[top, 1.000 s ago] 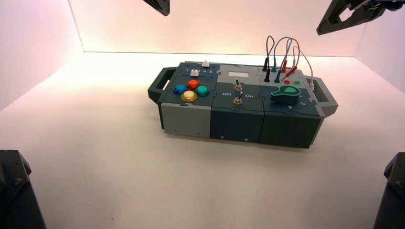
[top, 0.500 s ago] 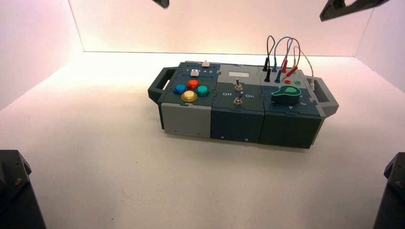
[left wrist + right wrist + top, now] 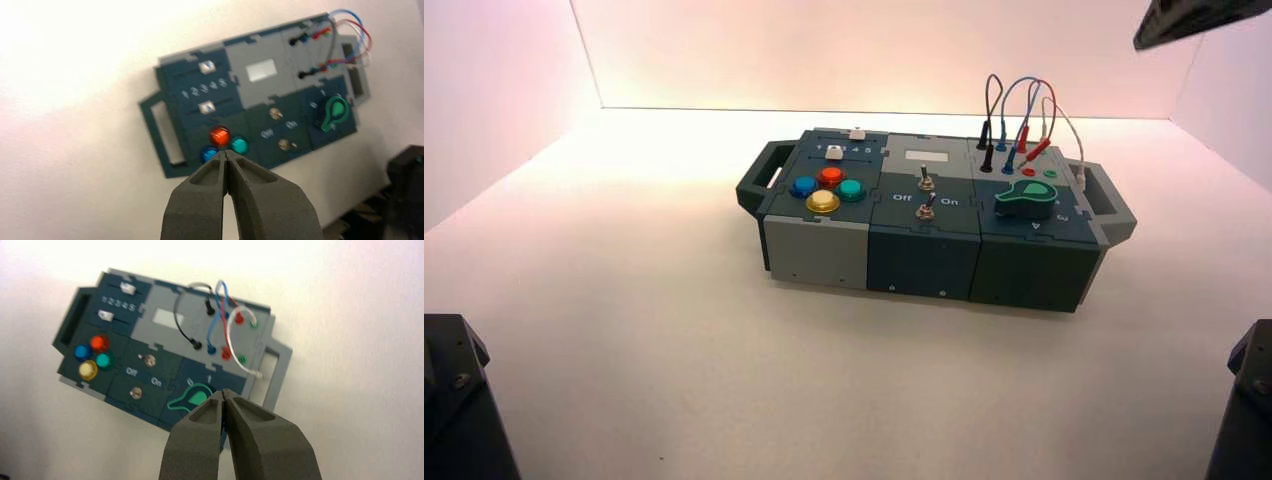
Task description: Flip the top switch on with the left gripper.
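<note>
Black left claw, fingers pressed together, hangs high above the box; top switch untouched.

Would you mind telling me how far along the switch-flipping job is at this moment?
Nothing looks done yet. The left gripper hangs high above the box, fingers shut to a point, nowhere near the top switch; it is out of the high view. The right gripper is also raised and shut. Left to do: descend to the switch and push its lever toward On.
</note>
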